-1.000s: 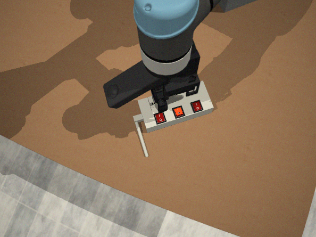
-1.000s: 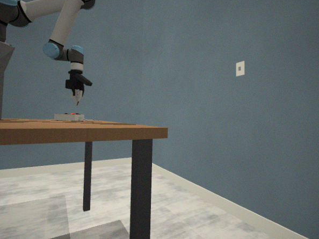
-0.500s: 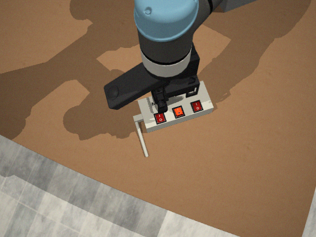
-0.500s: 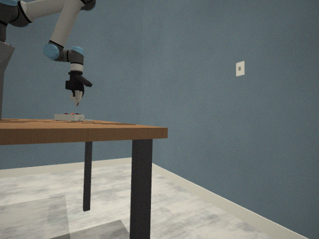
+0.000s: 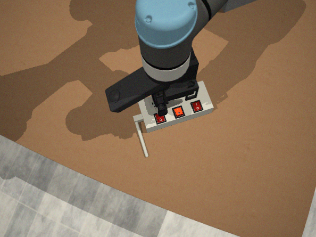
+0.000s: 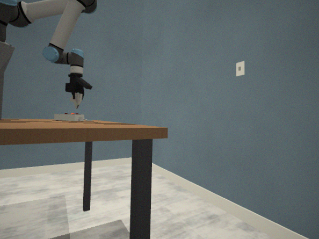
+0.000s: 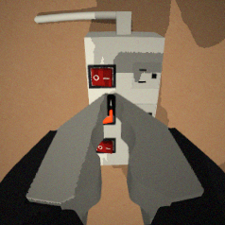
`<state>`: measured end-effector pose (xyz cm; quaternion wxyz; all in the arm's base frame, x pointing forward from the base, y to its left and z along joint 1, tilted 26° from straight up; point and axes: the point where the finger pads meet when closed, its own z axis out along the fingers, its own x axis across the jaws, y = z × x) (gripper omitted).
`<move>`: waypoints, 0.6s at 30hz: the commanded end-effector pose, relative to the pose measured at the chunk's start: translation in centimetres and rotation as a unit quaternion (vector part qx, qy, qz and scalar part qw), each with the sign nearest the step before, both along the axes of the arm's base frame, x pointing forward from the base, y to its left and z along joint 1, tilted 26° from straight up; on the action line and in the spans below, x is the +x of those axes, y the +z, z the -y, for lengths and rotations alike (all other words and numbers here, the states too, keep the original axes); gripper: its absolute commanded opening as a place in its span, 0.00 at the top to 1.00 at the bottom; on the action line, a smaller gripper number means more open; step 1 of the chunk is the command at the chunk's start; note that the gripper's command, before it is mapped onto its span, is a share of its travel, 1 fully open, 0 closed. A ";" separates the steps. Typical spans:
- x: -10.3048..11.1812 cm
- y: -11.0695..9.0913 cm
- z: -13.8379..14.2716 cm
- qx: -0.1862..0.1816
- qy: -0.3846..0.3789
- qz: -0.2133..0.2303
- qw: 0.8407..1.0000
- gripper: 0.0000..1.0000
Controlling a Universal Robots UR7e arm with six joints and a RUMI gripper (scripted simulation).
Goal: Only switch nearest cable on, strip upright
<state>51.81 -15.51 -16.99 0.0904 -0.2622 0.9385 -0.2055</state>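
Overhead, the white rectangular power strip lay face up on the brown wooden bench, its stiff white cable leaving the left end and bending toward the bench edge. Three red rocker switches sat in a row along its near side: the switch nearest the cable, the brighter orange-red middle switch, and the far switch. The black two-jaw gripper, under the grey and blue arm, hung over the strip just above the cable-end switch, hiding part of the sockets.

From the exterior view, the gripper pointed straight down with its tip a short way above the strip, not touching it; the strip lay flat near the bench's far side.

Through the wrist camera, the grey jaws were pressed together with nothing between them, their tip lined up over the middle switch, just below the cable-end switch. The far switch showed between the jaws lower down, and the cable ran across the top.
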 end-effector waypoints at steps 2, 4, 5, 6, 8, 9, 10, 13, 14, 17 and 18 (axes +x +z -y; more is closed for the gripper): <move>0.3 -0.7 0.3 0.000 0.000 0.001 1.000 1.00; 0.4 -1.0 0.4 0.000 0.000 0.001 1.000 1.00; 0.4 -1.1 0.4 0.000 0.000 0.001 1.000 1.00; 0.5 -1.2 0.5 0.000 0.000 0.001 1.000 1.00; 0.5 -1.2 0.5 0.000 0.000 0.001 1.000 1.00; 0.5 -1.3 0.5 0.000 0.000 0.001 1.000 1.00; 0.5 -1.4 0.5 0.000 0.000 0.001 1.000 1.00; 0.6 -1.6 0.6 0.000 0.000 0.001 1.000 1.00; 0.6 -1.7 0.7 0.000 0.000 0.001 1.000 1.00; 0.7 -1.9 0.7 0.000 0.000 0.001 1.000 1.00; 0.7 -1.9 0.7 0.000 0.000 0.001 1.000 1.00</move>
